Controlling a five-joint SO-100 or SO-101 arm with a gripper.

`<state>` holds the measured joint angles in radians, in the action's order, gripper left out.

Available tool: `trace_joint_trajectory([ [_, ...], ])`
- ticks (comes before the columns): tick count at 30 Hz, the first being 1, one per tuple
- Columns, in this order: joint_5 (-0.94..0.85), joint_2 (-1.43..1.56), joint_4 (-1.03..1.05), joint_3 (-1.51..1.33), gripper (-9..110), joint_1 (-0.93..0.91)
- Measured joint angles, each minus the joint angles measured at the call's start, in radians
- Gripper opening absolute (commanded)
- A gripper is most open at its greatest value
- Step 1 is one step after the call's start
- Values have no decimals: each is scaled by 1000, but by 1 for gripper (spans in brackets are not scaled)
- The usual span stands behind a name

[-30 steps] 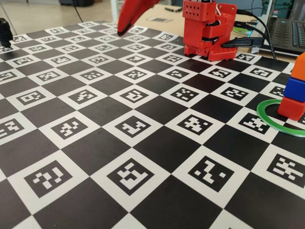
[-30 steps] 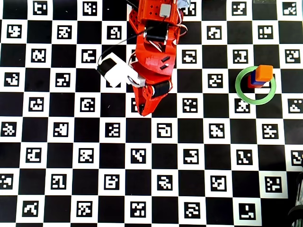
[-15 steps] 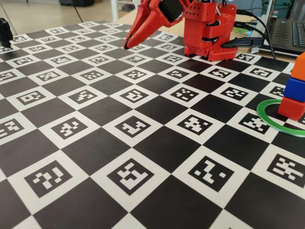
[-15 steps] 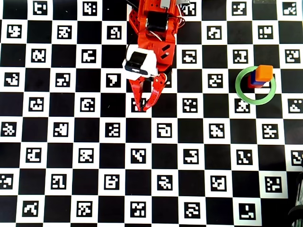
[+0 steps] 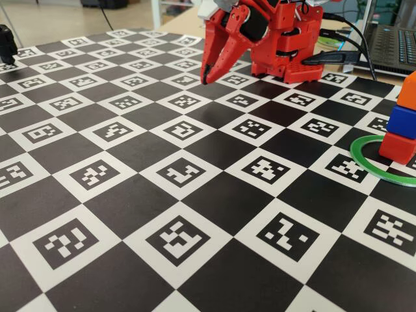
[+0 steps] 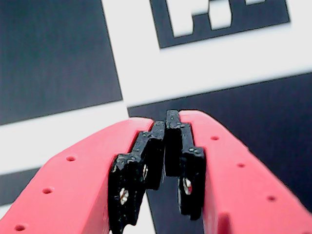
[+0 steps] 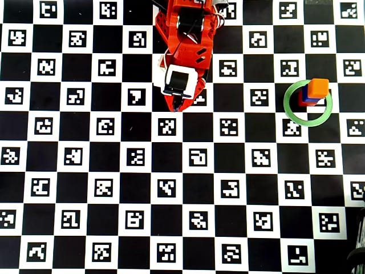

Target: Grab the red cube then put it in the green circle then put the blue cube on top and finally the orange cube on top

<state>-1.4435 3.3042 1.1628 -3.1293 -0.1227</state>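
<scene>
The red cube (image 5: 397,147) sits inside the green circle (image 5: 374,171) at the right edge of the fixed view. The blue cube (image 5: 403,121) rests on it and the orange cube (image 5: 409,91) tops the stack. From overhead the orange cube (image 7: 318,87) hides most of the blue cube (image 7: 309,99) and the red cube (image 7: 300,102) within the green circle (image 7: 287,105). My gripper (image 5: 205,81) hangs shut and empty close to the arm's base, far left of the stack. In the wrist view the gripper (image 6: 168,118) shows its black pads (image 6: 151,156) meeting over the board.
The red arm base (image 5: 286,45) stands at the back edge of the checkered marker board (image 5: 195,214). A laptop (image 5: 395,45) and cables (image 5: 338,57) lie behind it at the right. A small black object (image 5: 6,42) sits at the far left edge.
The arm has folded back toward its base, so the gripper tip has drawn in and now points down at the board near the base. The cube stack has not moved.
</scene>
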Motion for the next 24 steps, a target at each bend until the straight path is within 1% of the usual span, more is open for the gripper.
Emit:
trace_joint_trajectory([
  [5, 77, 3, 94, 0, -6, 9],
  [24, 72, 3, 95, 0, -6, 9],
])
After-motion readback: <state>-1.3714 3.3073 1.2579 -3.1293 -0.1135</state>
